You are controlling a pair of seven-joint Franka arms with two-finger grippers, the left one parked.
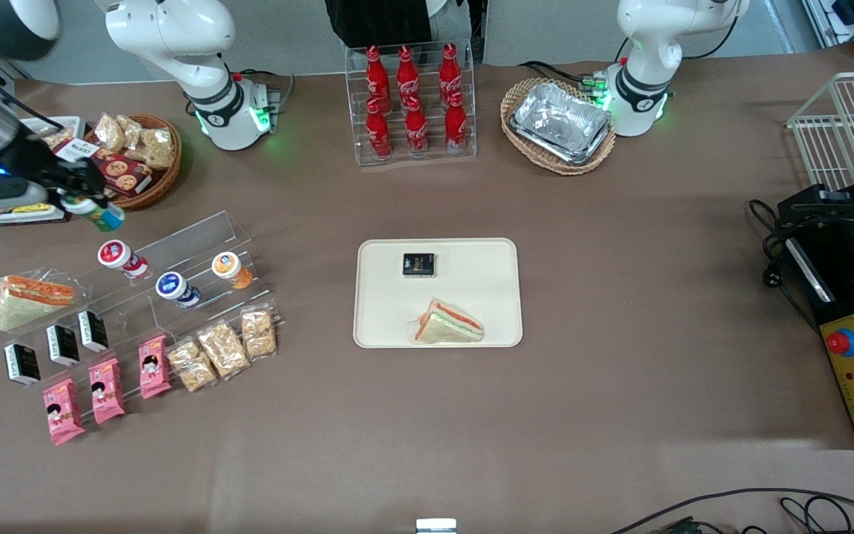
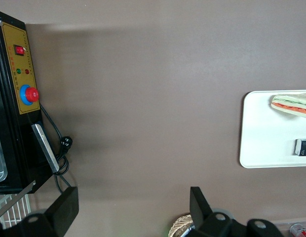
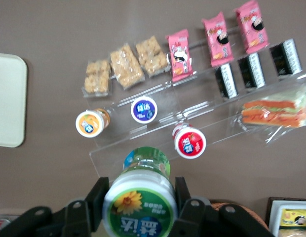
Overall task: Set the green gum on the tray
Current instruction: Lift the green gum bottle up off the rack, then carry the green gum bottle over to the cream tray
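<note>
My right gripper [image 1: 86, 204] is shut on the green gum [image 1: 101, 213], a small bottle with a green-rimmed white lid and a yellow flower mark on top. It holds the bottle in the air above the clear stepped rack [image 1: 175, 259], toward the working arm's end of the table. In the right wrist view the gum [image 3: 139, 200] sits between the two black fingers [image 3: 96, 197], with the rack's bottles below it. The cream-beige tray [image 1: 382, 297] lies at the table's middle, holding a sandwich [image 1: 449, 325] and a small black packet [image 1: 419, 265]. Its edge also shows in the right wrist view [image 3: 9, 106].
On the rack stand a red-lidded bottle [image 1: 119, 257], a blue-lidded bottle [image 1: 175, 288] and an orange-lidded bottle [image 1: 230, 268], with black packets, pink bars and cereal bars [image 1: 223, 348] nearer the camera. A snack basket [image 1: 138, 159], cola rack [image 1: 412, 104] and foil trays [image 1: 560, 122] stand farther back.
</note>
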